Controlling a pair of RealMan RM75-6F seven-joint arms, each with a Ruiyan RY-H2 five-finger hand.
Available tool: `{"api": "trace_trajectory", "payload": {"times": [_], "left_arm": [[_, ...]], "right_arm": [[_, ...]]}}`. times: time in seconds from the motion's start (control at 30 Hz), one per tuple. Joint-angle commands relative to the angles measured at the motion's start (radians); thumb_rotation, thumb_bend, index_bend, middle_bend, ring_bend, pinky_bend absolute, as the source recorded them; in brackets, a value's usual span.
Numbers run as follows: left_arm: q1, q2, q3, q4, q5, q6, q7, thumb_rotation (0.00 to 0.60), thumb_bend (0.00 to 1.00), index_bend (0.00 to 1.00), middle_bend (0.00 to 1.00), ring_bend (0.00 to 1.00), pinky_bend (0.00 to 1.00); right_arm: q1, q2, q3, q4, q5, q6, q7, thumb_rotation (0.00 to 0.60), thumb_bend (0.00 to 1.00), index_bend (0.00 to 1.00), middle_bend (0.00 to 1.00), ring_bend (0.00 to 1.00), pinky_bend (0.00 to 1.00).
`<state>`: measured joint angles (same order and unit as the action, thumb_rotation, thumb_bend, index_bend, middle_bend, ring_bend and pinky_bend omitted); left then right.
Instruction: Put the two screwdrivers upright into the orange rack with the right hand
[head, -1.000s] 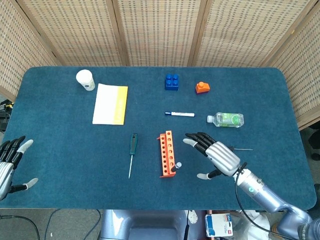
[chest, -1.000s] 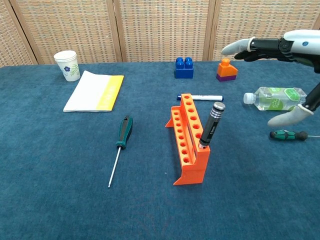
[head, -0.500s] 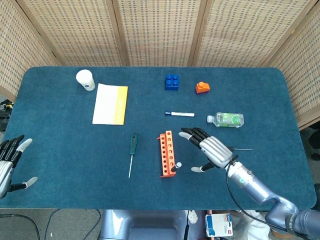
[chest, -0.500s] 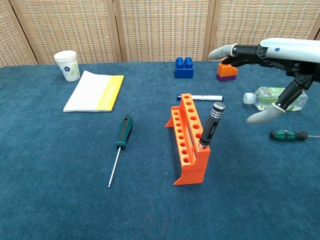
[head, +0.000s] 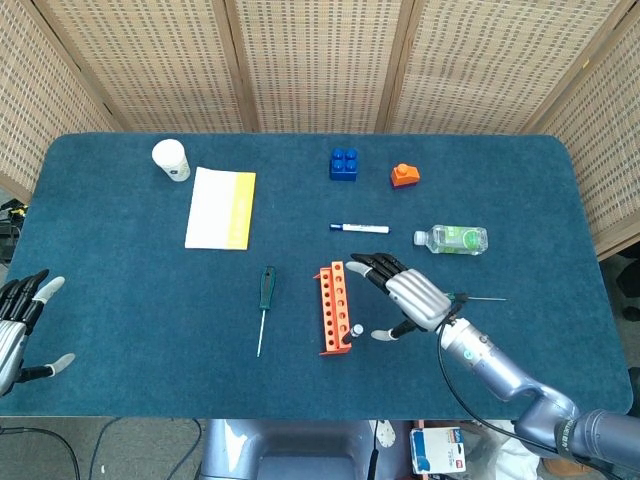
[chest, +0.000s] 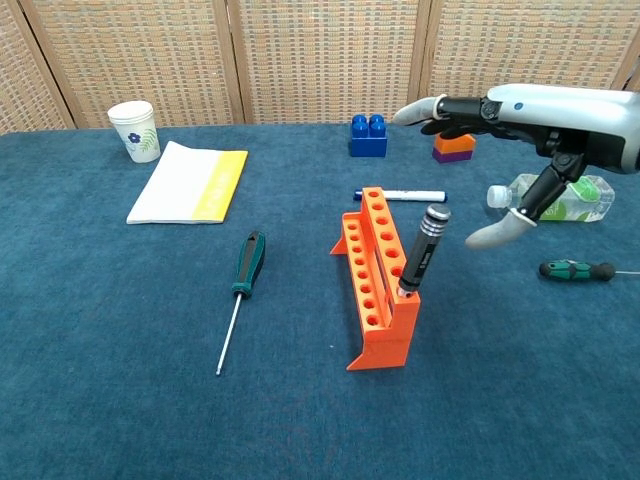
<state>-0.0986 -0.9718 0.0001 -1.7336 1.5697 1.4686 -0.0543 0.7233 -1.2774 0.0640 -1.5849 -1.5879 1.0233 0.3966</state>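
The orange rack (chest: 378, 290) stands near the middle of the blue table (chest: 120, 400), with one black-handled screwdriver (chest: 422, 252) already seated in a hole at its near end, leaning a little to the right. My right hand (chest: 505, 130) hovers just right of the rack, above the cloth, fingers spread wide and holding nothing; over the last second it has slid leftward, from out by the bottle to just beside the seated tool's handle (close, though whether they touch I cannot tell). A green-handled screwdriver (chest: 243, 292) lies flat on the table to the left of the rack, tip pointing toward the near edge, unmoved from a second ago. Another green-handled driver (chest: 578, 269) lies flat to the right, also where it was, now clear of my hand in the chest view.

Beyond the rack rests a white marker (chest: 403, 195); farther back sit a blue block (chest: 368, 135) and an orange-and-purple block (chest: 451, 145). A clear bottle (chest: 570, 195) lies on its side at the right. At far left are a yellow-edged notepad (chest: 187, 182) and a paper cup (chest: 135, 130). My left hand (head: 20, 325) waits at the table's near left edge, open and empty, unchanged.
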Motion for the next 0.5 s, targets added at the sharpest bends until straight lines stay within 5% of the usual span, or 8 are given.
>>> {"api": "trace_trajectory", "payload": {"times": [0.03,0.5], "left_arm": [[0.000,-0.001,0.000,0.000,0.000,-0.001,0.001,0.600,0.00,0.00,0.00,0.00,0.00],[-0.004,-0.002,-0.002,-0.002,-0.010,-0.009,0.005,0.600,0.00,0.00,0.00,0.00,0.00]], "right_arm": [[0.004,-0.003,0.006,-0.006,0.000,0.000,0.000,0.600,0.00,0.00,0.00,0.00,0.00],[0.026,-0.028,0.033,-0.028,0.026,-0.018,-0.027,0.600,0.00,0.00,0.00,0.00,0.00]]}}
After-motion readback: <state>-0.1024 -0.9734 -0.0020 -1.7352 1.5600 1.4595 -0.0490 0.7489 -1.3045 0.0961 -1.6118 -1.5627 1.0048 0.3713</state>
